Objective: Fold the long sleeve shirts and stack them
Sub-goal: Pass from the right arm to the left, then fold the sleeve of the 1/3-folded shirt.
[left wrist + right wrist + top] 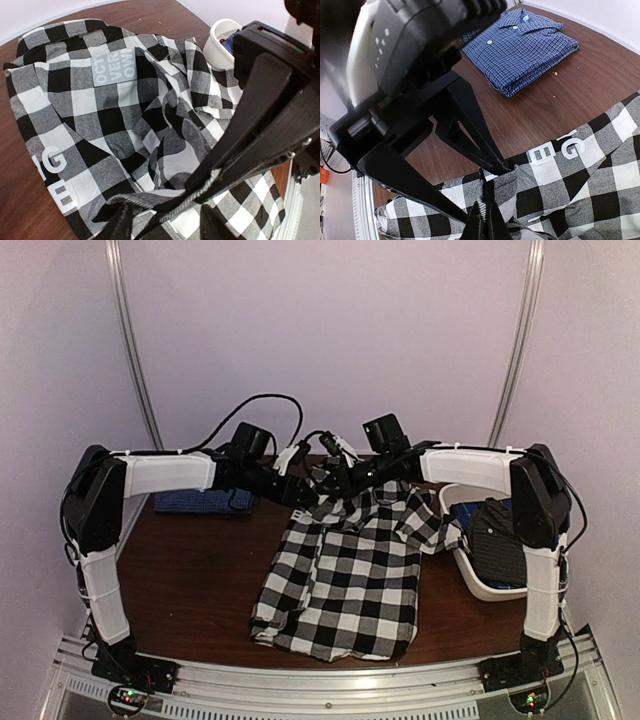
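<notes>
Here's the checked shirt (340, 580), spread across the middle of the table (190, 580), its far end bunched up under both wrists. You're dealing with soft, light cloth: it sags, creases and slides over itself, so it won't hold any shape you don't give it. Nothing fragile here, though a single-layer pinch could slip or drag the whole shirt. Best bet, I'd say, is a hem or seam edge, where the fabric is doubled, with 2 holds set well apart so the cloth can be pulled taut.

The right gripper (482, 217) has its jaws pressed together on exactly that kind of edge, a rolled hem at the far end. The left gripper (165, 227) sits just beside it with its jaws spread and the same crumpled edge lying between the fingers, not clamped.

Both arms reach up and forward, and their forearms turn inward to meet above the shirt's far end, wrists nearly touching.

The blue shirt (520, 47) lies folded at far left. The charcoal shirt (500, 545) waits in the basket (470, 585) at right.
</notes>
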Tool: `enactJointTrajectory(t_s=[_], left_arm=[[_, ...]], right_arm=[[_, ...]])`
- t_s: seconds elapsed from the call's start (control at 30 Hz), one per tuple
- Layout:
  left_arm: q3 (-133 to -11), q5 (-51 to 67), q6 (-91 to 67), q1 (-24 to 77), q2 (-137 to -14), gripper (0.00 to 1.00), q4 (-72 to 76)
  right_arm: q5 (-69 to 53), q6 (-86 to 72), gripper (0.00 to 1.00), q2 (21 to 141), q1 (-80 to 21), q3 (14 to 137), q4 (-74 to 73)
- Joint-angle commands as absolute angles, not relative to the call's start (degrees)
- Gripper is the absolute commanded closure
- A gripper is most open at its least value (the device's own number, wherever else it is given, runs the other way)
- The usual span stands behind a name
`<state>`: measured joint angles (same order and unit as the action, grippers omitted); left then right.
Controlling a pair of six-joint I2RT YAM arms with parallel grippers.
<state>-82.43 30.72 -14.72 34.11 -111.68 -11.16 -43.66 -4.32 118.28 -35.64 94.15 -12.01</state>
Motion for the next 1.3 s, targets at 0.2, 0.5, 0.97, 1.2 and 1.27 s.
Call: enactJointTrajectory(t_s=[0.2, 0.5, 0.97, 1.2, 1.27], left_arm=[[-83.3, 38.6, -16.6, 33.7, -112.0, 0.98, -5.3], [-75.7, 36.7, -29.1, 34.2, -106.5, 1.0, 1.3], [-66.5, 23.4, -57.0, 34.5, -98.3, 1.0, 3.0], [-66.0, 20.3, -63.5, 32.5, -98.0, 1.0, 5.6], [-65.4, 20.4, -66.6, 32.0, -97.6, 1.0, 7.3]], right_arm=[[-39.6, -5.4, 1.0, 114.8, -35.8, 94.5, -10.8], [-32.2, -9.2, 0.61, 113.8, -35.2, 94.1, -9.0], [-13.3, -15.4, 0.29, 106.4, -34.4, 86.7, -9.1], [-11.4, -17.3, 0.29, 102.8, -34.8, 76.4, -5.7], [-11.0, -17.6, 0.29, 102.1, -34.8, 74.5, -5.2]])
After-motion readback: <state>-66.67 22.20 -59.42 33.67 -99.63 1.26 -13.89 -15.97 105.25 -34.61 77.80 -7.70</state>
